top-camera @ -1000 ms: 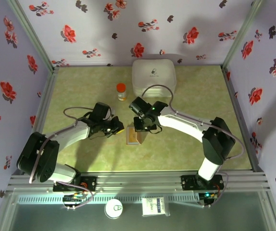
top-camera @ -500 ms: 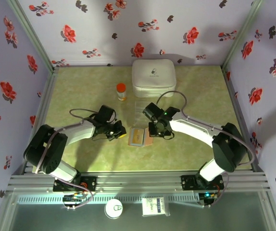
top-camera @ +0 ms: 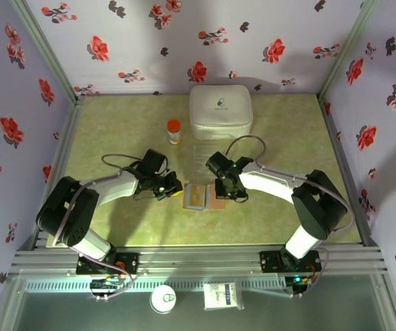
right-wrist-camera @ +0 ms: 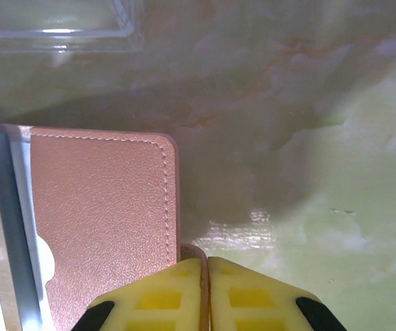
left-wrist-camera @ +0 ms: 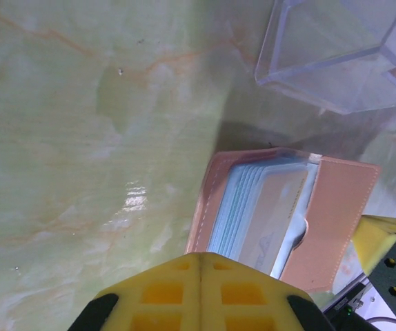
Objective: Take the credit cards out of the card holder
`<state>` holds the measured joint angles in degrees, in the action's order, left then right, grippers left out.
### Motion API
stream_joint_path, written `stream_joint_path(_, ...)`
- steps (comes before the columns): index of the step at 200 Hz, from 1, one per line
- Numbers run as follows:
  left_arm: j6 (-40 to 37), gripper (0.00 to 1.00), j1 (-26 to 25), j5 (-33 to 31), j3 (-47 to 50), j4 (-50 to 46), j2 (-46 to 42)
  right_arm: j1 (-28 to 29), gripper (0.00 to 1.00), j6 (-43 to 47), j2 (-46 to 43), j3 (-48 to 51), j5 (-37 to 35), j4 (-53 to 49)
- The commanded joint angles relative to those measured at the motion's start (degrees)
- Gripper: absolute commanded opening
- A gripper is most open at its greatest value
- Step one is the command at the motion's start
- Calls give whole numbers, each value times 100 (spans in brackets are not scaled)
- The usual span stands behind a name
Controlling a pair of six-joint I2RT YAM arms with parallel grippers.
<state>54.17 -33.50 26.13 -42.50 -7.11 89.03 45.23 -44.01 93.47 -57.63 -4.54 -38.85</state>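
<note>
The left claw [left-wrist-camera: 199, 265] is pressed together, empty; the open card holder [left-wrist-camera: 339, 214] lies on the tabletop [left-wrist-camera: 81, 138] just ahead of its tips, credit cards [left-wrist-camera: 270, 217] tucked inside. The right claw [right-wrist-camera: 207, 269] pinches the card holder's brown edge.

A fixed overhead camera looks down from high on the near side of the card holder [top-camera: 201, 196], taking in the whole tabletop [top-camera: 115, 124]. Two wrist cameras look down at close range past the left hand [left-wrist-camera: 199, 261], just left of the card holder, and the right hand [right-wrist-camera: 207, 262], over its right edge. All three share the card holder.
</note>
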Motion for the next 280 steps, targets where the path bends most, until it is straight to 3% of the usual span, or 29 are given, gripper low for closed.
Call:
stream_joint_path(1,-111,0,-43,10,-136,17,105,-63,10,-251,109,79,-74,266)
stream_joint_path(177,-434,0,185,35,-620,-165,700,-322,8,-898,73,487,-147,1042)
stream_joint_path(280,-223,0,-29,95,-386,-213,349,-323,8,-1110,-185,765,-106,1113)
